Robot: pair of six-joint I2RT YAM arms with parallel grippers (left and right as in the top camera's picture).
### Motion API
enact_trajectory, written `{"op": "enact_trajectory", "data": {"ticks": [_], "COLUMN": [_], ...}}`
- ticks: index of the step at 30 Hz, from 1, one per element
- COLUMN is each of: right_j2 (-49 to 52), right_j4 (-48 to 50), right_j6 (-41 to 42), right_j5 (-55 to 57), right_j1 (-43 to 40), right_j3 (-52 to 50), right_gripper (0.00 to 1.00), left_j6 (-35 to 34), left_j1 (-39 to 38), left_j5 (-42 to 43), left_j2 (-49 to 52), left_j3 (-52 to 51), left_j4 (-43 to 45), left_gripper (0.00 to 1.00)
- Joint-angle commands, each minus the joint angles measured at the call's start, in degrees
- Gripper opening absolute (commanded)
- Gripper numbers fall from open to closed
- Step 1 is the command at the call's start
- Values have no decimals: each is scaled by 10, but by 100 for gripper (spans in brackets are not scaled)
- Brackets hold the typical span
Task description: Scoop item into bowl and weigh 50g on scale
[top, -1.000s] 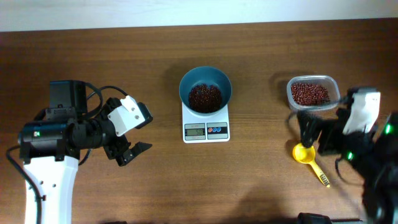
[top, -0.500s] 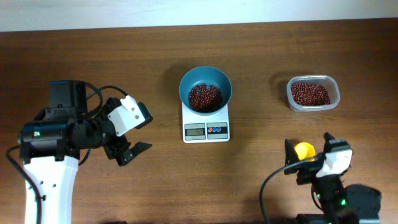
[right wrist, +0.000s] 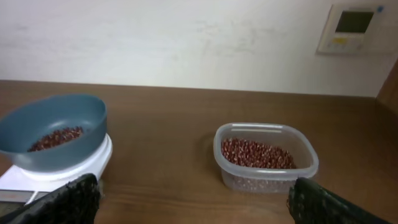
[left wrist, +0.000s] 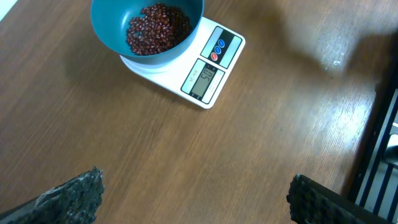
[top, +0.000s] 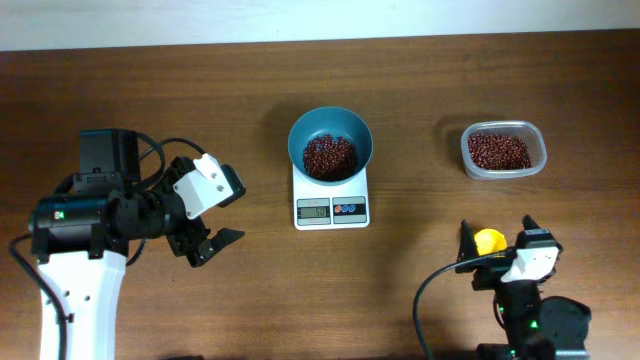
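Brown wooden surface (top: 200, 100), teal bowl (top: 298, 140) of reddish beans (top: 329, 156) on white scale (top: 331, 208), clear tub (top: 503, 150) of more beans to its right, left tool (top: 215, 245) spread wide and empty, right tool (right wrist: 205, 199) likewise gaping, holding nothing.

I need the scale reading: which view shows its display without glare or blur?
Left wrist: the display of the scale is sharp and glare-free; the sheen lies on the table beside it. Overhead: display too small to read. Right wrist: display cut off.
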Motion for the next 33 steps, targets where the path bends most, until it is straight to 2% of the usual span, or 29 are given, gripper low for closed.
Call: {"op": "enact_trajectory", "data": {"ticks": [1,9,13,19,22,33], "right_j2": [-7,-7,-7,-7,-7,-7], "right_j4": [25,70,103,120,179,182], "right_j6": [-2,-2,-42,-42,-42,-42], "right_j5": [9,9,7,9,5,7], "right_j1": [5,5,5,5,6,20], "right_j3": [-23,-65,-89,-115,-152,-153], "right_gripper": [99,99,99,99,99,99], "left_j6": [-7,-7,-7,-7,-7,-7], "left_j1": [2,2,2,2,2,2], "left_j5": [11,11,11,11,11,11], "left_j2": [-2,-2,-2,-2,-2,-2], "left_j3": [7,7,7,7,7,7], "left_j4": [-1,-1,-1,-1,-1,-1], "left_gripper": [99,99,99,99,99,99]}}
